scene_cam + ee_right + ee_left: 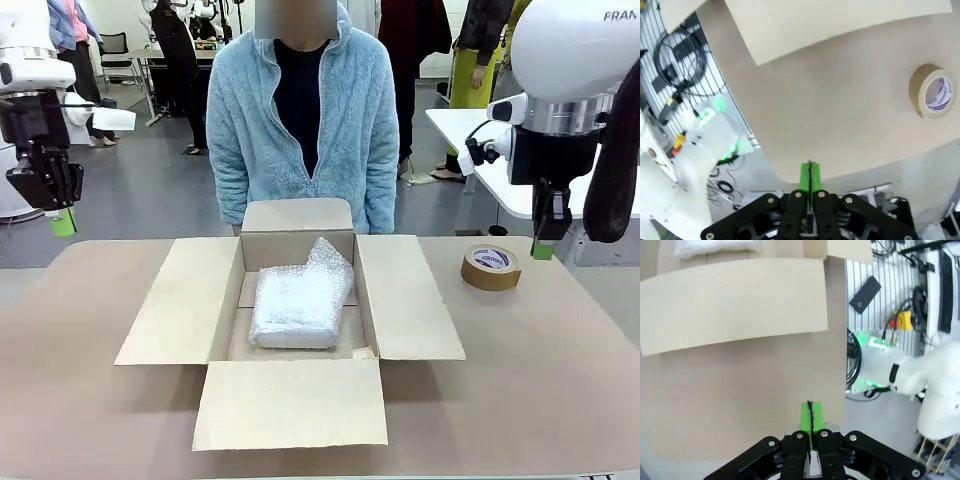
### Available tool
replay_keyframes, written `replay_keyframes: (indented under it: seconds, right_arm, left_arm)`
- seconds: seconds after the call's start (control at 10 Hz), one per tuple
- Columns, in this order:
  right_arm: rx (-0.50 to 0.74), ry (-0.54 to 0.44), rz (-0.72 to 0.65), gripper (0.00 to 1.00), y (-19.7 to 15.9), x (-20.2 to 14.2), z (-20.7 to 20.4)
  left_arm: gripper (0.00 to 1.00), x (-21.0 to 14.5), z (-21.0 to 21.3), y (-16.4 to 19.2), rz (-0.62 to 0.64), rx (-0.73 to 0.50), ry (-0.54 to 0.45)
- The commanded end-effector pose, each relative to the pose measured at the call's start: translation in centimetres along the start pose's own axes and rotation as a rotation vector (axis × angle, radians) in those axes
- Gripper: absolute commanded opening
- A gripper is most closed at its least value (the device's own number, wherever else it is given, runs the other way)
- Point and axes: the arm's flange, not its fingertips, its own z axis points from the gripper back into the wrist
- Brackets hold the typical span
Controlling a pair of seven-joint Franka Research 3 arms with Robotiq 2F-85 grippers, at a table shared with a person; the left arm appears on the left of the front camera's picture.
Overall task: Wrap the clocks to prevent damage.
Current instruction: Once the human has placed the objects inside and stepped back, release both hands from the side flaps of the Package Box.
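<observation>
Finding: the clocks (300, 300) present as one pillow-like bundle of whitish bubble wrap with no clock face exposed. The bundle lies inside the open cardboard box (405, 300), toward its far side, and all four flaps are opened outward.

Your left end effector (63, 222) hangs above the tabletop's left edge, well apart from the box. Its green pads are pressed together on nothing. Your right end effector (541, 248) hangs at the right, near the brown tape roll (490, 267) but not touching it, and it too is closed and empty.

A person (300, 130) stands at the far side, directly behind the box.

Assessment: the wrapping step appears complete, and neither arm is engaged with the work. The next move is probably securing the package. If so, you would need to fold the flaps inward without pressing down on the bundle. The right end effector must open before it can take the tape roll.
</observation>
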Motion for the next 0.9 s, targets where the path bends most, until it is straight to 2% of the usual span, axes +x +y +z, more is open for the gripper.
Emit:
replay_keyframes:
  seconds: [0.0,0.1,0.6,0.7,0.8]
  right_arm:
    - [0.037,-0.034,-0.051,0.01,0.3,0.2,0.1]
    - [0.037,-0.034,-0.051,0.01,0.3,0.2,0.1]
    - [0.015,-0.018,-0.032,0.01,0.1,0.1,0.1]
    - [0.027,-0.098,0.108,0.01,-0.7,-0.7,-1.1]
    - [-0.005,-0.219,0.177,0.01,-1.9,-2.0,-2.4]
  left_arm:
    - [0.00,0.3,-0.2,0.2,0.055,0.070,-0.011]
    - [0.00,0.0,0.0,0.0,0.000,0.000,0.000]
    - [0.00,0.0,0.0,0.0,0.000,0.000,0.000]
    - [0.00,0.1,-0.1,0.1,-0.007,0.009,0.005]
    - [0.00,-1.9,-1.2,0.1,0.023,0.102,0.013]
